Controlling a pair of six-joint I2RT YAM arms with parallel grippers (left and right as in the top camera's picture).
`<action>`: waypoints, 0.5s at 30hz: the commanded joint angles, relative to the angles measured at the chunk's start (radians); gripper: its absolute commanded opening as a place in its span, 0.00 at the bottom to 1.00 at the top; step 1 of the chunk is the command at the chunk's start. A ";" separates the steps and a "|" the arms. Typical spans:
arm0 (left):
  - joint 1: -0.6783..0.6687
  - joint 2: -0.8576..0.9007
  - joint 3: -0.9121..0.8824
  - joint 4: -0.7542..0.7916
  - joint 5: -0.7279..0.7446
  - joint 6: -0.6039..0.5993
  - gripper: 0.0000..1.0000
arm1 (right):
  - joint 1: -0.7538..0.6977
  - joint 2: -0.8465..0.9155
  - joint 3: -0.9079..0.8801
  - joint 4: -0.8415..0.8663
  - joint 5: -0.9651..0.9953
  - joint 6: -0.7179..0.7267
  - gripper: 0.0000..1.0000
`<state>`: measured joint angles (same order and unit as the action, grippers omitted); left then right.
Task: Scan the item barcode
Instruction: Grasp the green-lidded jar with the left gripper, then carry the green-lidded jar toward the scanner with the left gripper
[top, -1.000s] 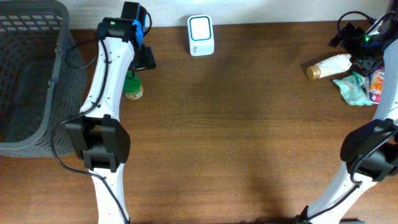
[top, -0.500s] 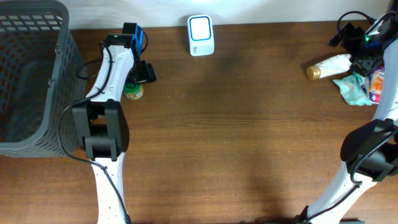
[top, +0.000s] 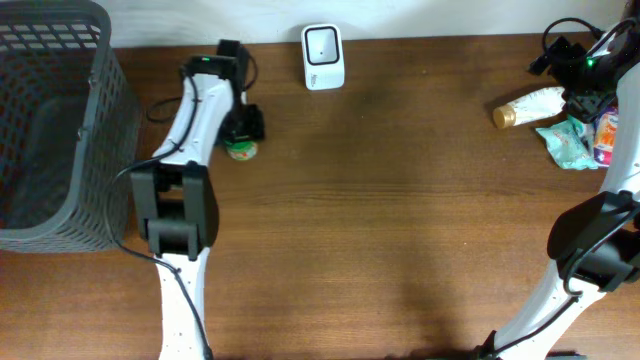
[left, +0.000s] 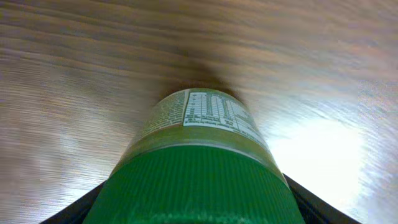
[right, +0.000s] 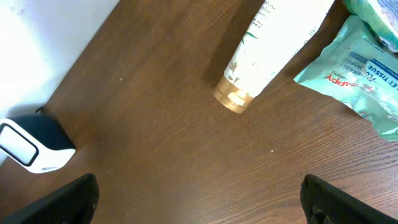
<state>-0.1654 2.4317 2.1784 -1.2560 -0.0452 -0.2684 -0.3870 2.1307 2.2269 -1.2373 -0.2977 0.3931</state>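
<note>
Your left gripper (left: 189, 208) had its fingers clamped on the green-capped, white-labelled plastic bottle (left: 208, 118), which sat squarely between them over the brown wooden table (left: 74, 74). Your right gripper (right: 202, 202) had its fingers wide apart, holding nothing; a cream tube with gold cap (right: 267, 53) lay just ahead of them.

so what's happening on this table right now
The left gripper is closed around a green-lidded bottle a little left of the white barcode scanner, so nothing is being scanned yet. The right gripper hangs open over a gold-capped tube and a tissue pack, touching neither.
</note>
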 joint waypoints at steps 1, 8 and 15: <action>-0.097 0.001 0.011 -0.005 0.125 0.020 0.70 | 0.007 0.004 0.000 -0.002 -0.006 0.005 0.99; -0.282 0.001 0.040 0.056 0.251 -0.068 0.64 | 0.007 0.004 0.000 -0.002 -0.006 0.005 0.99; -0.439 0.001 0.040 0.311 0.266 -0.158 0.70 | 0.007 0.004 0.000 -0.002 -0.005 0.005 0.99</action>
<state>-0.5594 2.4317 2.1906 -1.0443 0.1951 -0.3866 -0.3870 2.1307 2.2269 -1.2373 -0.2977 0.3931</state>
